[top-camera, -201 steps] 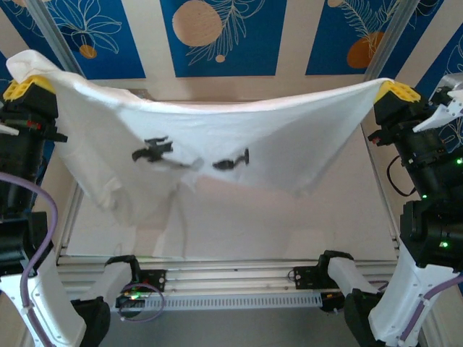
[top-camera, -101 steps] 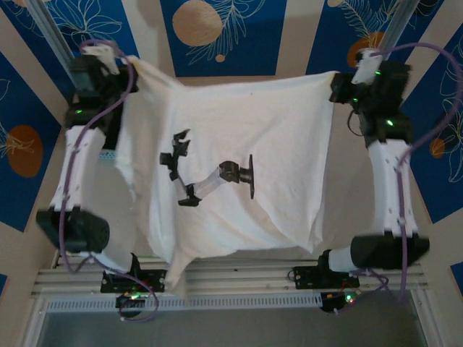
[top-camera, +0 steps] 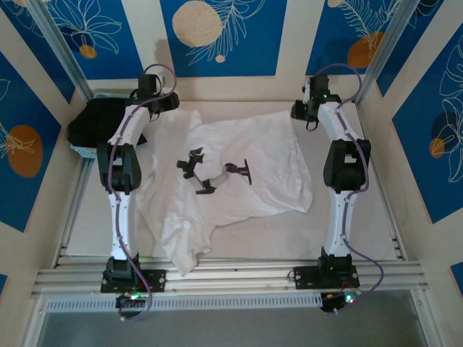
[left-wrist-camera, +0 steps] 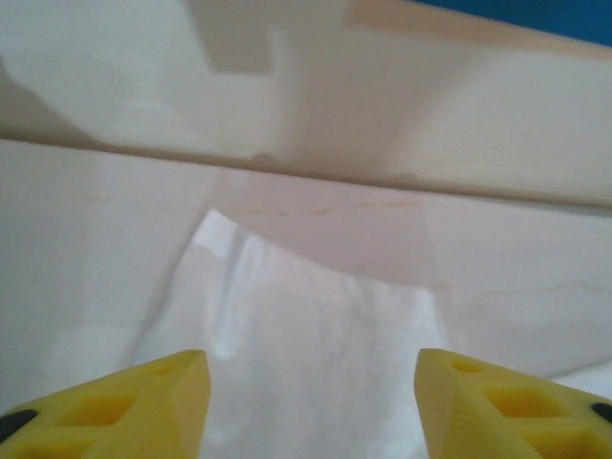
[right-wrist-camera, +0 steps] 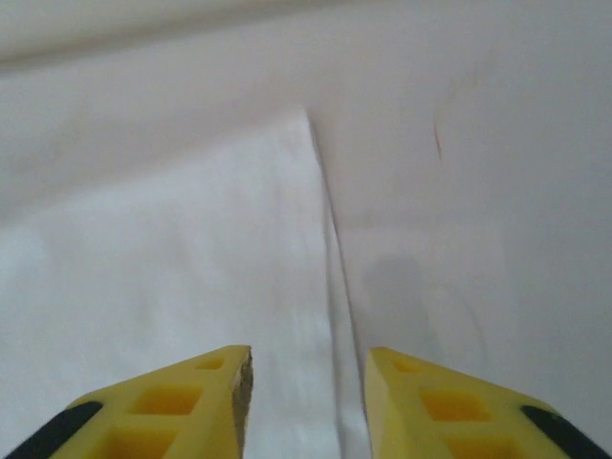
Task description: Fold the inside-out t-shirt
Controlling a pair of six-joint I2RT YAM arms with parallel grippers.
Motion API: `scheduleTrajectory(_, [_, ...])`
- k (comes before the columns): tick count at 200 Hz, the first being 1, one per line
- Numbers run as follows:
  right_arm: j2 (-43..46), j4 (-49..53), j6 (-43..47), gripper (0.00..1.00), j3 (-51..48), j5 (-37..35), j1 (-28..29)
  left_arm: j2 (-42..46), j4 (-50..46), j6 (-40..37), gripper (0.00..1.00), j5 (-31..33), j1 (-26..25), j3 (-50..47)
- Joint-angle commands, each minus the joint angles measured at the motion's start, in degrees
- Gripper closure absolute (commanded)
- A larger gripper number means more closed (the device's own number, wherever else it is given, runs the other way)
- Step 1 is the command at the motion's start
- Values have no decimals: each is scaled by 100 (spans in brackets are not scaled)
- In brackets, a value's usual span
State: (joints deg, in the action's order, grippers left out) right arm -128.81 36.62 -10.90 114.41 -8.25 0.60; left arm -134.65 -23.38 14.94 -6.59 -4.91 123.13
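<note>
Both grippers have just let go of the shirt (top-camera: 275, 166). A second ago it was hanging stretched between them; now it is lying spread mid-table (top-camera: 376, 217), print up. Left gripper (left-wrist-camera: 311, 382) is standing wide and right gripper (right-wrist-camera: 308, 382) narrower, both empty at the table's far edge. Folding is not yet begun.

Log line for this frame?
t-shirt: spread rumpled on table, unfolded | left gripper: open over far-left corner | right gripper: open over far-right corner

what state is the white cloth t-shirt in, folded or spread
Spread, not folded: the white cloth t-shirt lies opened out but rumpled on the table.
</note>
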Motion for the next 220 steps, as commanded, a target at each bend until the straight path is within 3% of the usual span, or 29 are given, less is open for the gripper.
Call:
scheduleTrajectory(1, [1540,281,-205,60,-1360,-243,243,1746,580,141,38,-24,-365,-1670])
scheduleTrajectory(38, [3361,446,-701,58,-4130,-589,949,3922,3158,467,35,-542,-1544,-5736])
scheduleTrajectory(76, [4267,603,-1456,58,-5811,-695,1454,4605,4062,-678,38,-747,-3326,-7507])
scheduleTrajectory(121, [4107,721,-1661,59,-6169,-816,1435,4125,3786,-2157,38,-440,-4964,-7681])
scheduleTrajectory(147, [3869,792,-1545,59,-6028,-916,1328,3479,3264,-2475,38,-169,-5300,-7245])
scheduleTrajectory(184, [3535,891,-1378,63,-5860,-1015,1220,3005,2828,-2630,46,178,-5372,-6993])
scheduleTrajectory(194, [3512,876,-1338,68,-5826,-1012,1177,2956,2718,-2635,52,361,-5363,-6933])
scheduleTrajectory(220, [3621,754,-1228,94,-5807,-514,1085,2983,2506,-2662,75,452,-5285,-6894])
